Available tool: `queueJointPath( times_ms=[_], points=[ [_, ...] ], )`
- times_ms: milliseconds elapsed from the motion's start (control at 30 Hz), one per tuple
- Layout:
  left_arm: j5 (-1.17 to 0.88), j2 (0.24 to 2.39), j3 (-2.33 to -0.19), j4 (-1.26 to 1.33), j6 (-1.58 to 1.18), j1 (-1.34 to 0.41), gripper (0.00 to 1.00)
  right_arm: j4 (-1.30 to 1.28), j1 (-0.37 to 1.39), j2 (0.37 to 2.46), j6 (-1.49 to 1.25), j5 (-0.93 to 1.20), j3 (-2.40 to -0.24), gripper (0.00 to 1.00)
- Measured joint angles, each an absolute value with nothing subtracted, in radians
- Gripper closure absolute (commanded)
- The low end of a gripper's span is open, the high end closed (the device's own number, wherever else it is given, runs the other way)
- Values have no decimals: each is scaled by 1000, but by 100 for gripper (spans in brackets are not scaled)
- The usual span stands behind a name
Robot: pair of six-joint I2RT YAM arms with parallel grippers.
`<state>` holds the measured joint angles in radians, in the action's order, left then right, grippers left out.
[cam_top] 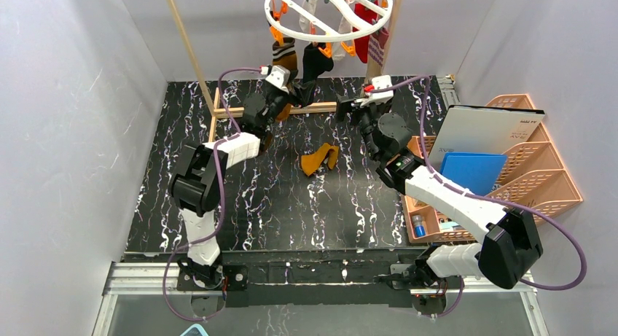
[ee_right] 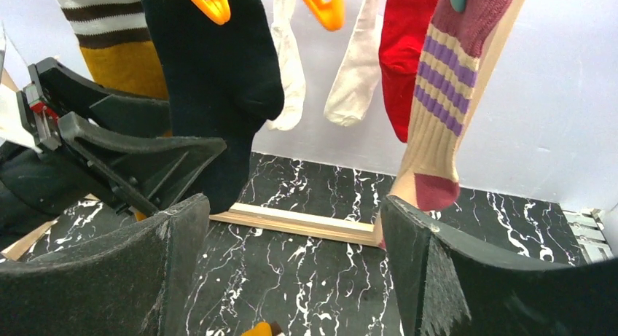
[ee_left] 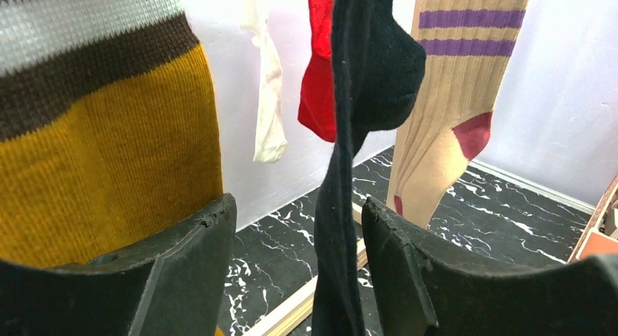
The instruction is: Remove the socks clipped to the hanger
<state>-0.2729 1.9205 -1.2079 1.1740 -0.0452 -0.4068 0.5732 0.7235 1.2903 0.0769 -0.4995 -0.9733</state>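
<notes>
Socks are hanging from the hanger above the worktop's rear, one between the left claw's fingers; another sock is lying mid-worktop.

The upper edge cuts off the hanger and, at the left wrist, the black sock.

Bright even light, soft shadows; close wrist-view foregrounds slightly blurred.

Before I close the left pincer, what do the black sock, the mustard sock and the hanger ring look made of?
Black sock: fine, matte knit fabric, slightly fuzzy with pale lint specks. Mustard sock: thicker ribbed knit, its stitch rows plainly visible, with brown and white bands. Hanger ring: smooth white, likely moulded plastic, going by its even, faintly glossy wavy bars.
</notes>
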Motion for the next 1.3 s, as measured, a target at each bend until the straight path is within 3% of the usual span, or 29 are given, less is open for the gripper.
queueJointPath(
  times_ms=[367,433,467,933,1133,1300],
  points=[
    [-300,2033,-1297,1163,-83,-397,59,553,722,1258,77,-506,-957,5],
    [-301,2042,-1311,1149,-86,-396,93,545,722,1254,77,-506,-947,5],
    [-303,2045,-1317,1142,-90,-395,100,540,722,1254,77,-506,-944,5],
    [-287,2032,-1315,1073,-63,-397,100,511,721,1254,36,-468,-933,6],
    [-148,1789,-1067,1034,52,-476,100,507,721,1269,-15,-394,-935,7],
    [-89,1704,-1043,1003,134,-566,100,515,721,1311,-49,-280,-983,7]
  ],
)
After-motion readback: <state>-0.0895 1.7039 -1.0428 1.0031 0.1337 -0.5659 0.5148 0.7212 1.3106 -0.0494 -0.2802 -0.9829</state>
